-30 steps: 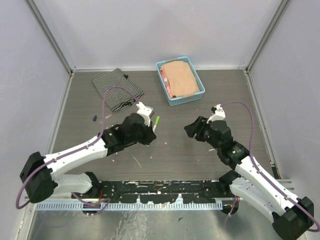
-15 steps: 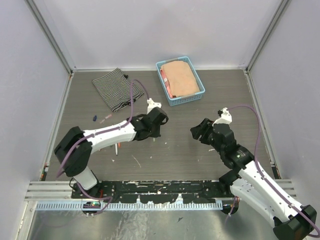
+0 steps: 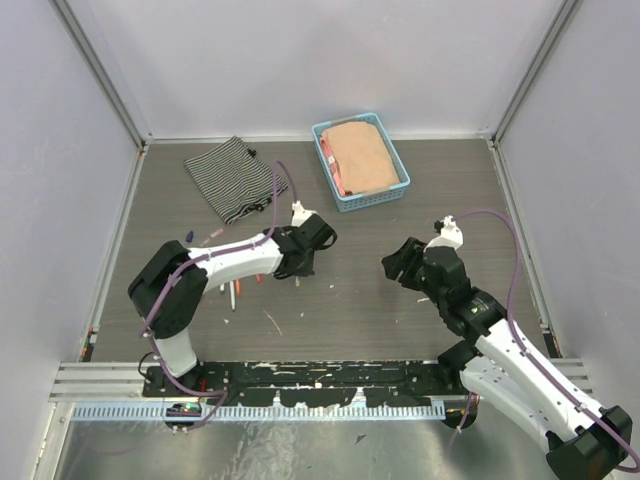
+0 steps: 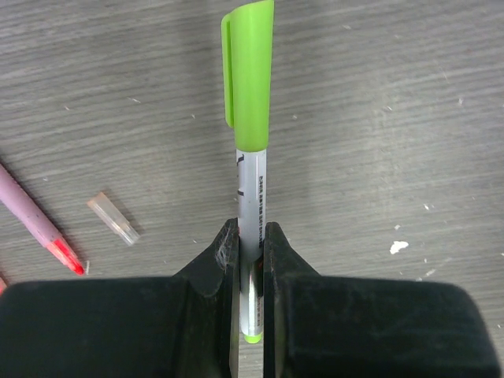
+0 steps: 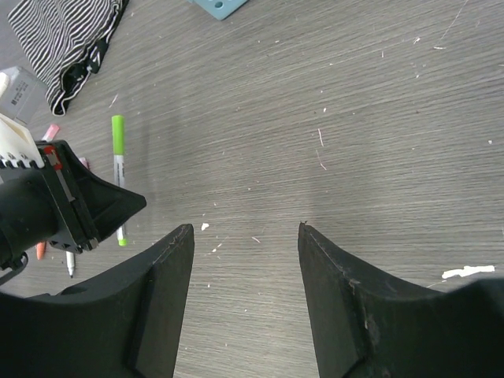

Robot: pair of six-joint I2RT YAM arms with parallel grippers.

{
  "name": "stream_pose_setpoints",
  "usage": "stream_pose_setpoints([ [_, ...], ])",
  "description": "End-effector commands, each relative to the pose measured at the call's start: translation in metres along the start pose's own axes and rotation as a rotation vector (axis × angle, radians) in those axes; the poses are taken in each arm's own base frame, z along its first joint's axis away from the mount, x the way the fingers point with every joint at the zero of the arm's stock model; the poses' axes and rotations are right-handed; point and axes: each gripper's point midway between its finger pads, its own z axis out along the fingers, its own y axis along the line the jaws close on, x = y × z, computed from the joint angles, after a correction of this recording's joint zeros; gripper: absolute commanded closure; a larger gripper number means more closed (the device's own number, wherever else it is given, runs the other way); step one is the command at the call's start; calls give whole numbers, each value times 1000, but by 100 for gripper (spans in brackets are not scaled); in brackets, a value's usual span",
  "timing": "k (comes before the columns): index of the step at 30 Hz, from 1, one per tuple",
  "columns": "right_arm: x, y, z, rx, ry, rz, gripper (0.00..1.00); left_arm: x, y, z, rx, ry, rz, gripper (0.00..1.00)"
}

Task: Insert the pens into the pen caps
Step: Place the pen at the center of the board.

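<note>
My left gripper is shut on a white pen that wears a green pen cap on its far end; it hangs low over the table. In the right wrist view that pen shows beside the left gripper. A pink pen with a red tip and a small clear pen cap lie to the left of it. More pens lie under the left arm. My right gripper stands open and empty over bare table, to the right of the left gripper.
A striped cloth lies at the back left. A blue basket with a tan cloth stands at the back middle. A dark blue cap and a pink pen lie at the left. White walls enclose the table.
The left arm has folded back at the elbow and brought the green-capped pen down and slightly nearer. The right arm has barely shifted.
</note>
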Motion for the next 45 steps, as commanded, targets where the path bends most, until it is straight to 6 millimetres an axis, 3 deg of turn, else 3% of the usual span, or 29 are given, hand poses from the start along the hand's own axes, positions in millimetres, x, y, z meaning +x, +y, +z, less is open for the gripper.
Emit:
stream_pose_setpoints([
  [1,-19,19,-1,-51,-43,27,39,-4,12,10,-17,11,-11,100],
  [13,-16,23,-1,-67,-21,25,39,6,16,25,-32,53,0,99],
  [22,-16,27,0,-80,-15,24,39,12,17,29,-36,69,3,83],
  [31,-16,31,2,-90,-6,15,39,14,17,29,-32,74,-9,74],
  [45,-16,30,1,-88,-6,13,39,13,19,28,-28,68,-22,74],
])
